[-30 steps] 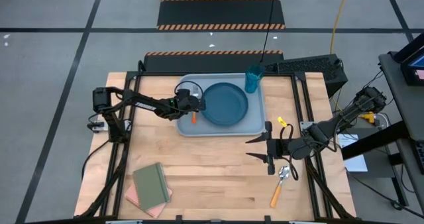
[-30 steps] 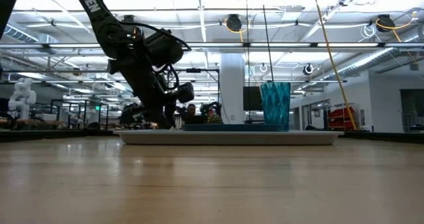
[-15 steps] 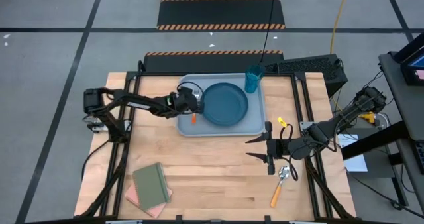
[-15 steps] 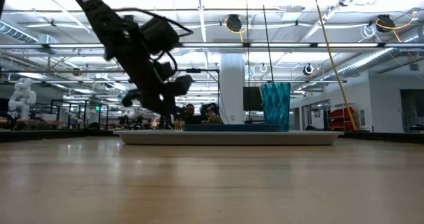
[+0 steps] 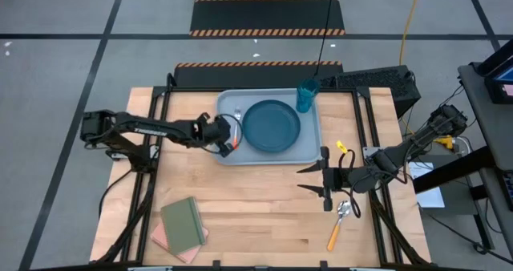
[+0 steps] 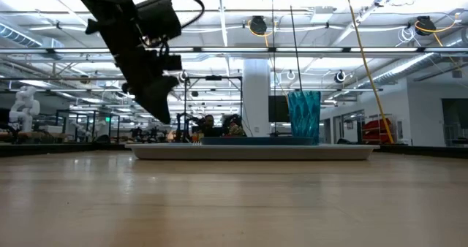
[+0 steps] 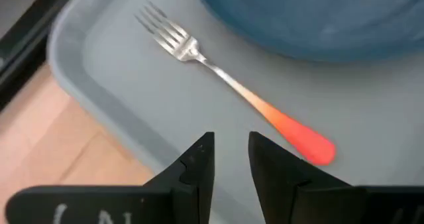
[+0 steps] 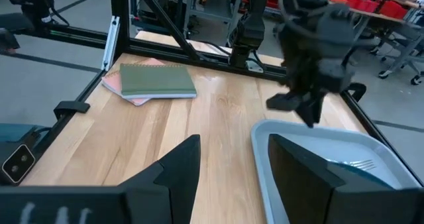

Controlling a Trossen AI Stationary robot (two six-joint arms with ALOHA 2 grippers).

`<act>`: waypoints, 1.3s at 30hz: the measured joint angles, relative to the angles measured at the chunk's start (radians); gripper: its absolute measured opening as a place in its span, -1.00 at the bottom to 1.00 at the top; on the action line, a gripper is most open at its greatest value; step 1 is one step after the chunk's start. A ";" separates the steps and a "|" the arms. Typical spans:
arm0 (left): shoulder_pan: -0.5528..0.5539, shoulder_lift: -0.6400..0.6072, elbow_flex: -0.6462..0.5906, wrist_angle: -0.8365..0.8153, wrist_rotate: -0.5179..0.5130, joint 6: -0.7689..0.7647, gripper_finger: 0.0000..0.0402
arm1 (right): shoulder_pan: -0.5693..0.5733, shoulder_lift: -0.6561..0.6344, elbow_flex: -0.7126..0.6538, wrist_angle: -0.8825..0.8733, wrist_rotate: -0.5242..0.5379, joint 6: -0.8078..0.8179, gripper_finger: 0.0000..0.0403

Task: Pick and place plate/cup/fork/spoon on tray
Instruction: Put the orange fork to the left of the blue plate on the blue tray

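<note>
The fork point(image 7: 225, 85), with silver tines and an orange handle, lies flat on the grey-blue tray point(image 5: 309, 149), left of the teal plate point(image 5: 272, 125). The teal cup point(image 5: 306, 96) stands upright in the tray's far right corner. My left gripper point(image 7: 230, 144) hovers above the tray's left rim, just short of the fork's handle end. Its fingers stand a little apart and are empty. It also shows in the high view point(image 5: 230, 139) and in the low view point(image 6: 162, 114). The spoon point(image 5: 339, 223) lies on the table at the near right. My right gripper point(image 5: 314, 179) is open and empty just left of the spoon.
A green notebook on a pink one point(image 5: 183, 223) lies at the table's near left. A small yellow piece point(image 5: 340, 149) hangs on my right arm's cable, right of the tray. Bare wood stretches between the tray and the near edge.
My left gripper has drawn back from the fork toward the table's left edge and has risen above the tray. The fork has stayed lying on the tray beside the plate. My right arm has kept still.
</note>
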 joint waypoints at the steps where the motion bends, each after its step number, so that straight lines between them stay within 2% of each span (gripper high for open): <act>1: -0.014 0.012 -0.001 -0.001 -0.009 0.004 -0.52 | 0.000 0.000 0.000 -0.001 0.000 0.000 -0.15; 4: -0.035 0.044 0.002 0.061 -0.010 0.084 -0.52 | -0.006 0.000 0.000 0.001 0.014 -0.008 -0.15; 10: -0.029 0.066 -0.001 0.028 0.064 0.156 -0.52 | -0.034 0.001 -0.031 0.022 0.104 -0.016 -0.15; 19: -0.031 0.138 -0.003 0.046 0.122 0.280 -0.52 | -0.109 0.001 -0.130 0.183 0.099 -0.066 -0.15; 21: -0.031 0.164 0.002 0.103 0.136 0.304 -0.52 | -0.120 0.001 -0.131 0.191 0.099 -0.067 -0.15; 29: -0.028 0.215 0.003 0.120 0.128 0.332 -0.52 | -0.119 0.000 -0.133 0.186 0.096 -0.072 -0.15; 39: -0.027 0.218 0.001 0.155 0.146 0.342 -0.52 | -0.119 0.001 -0.133 0.187 0.095 -0.087 -0.15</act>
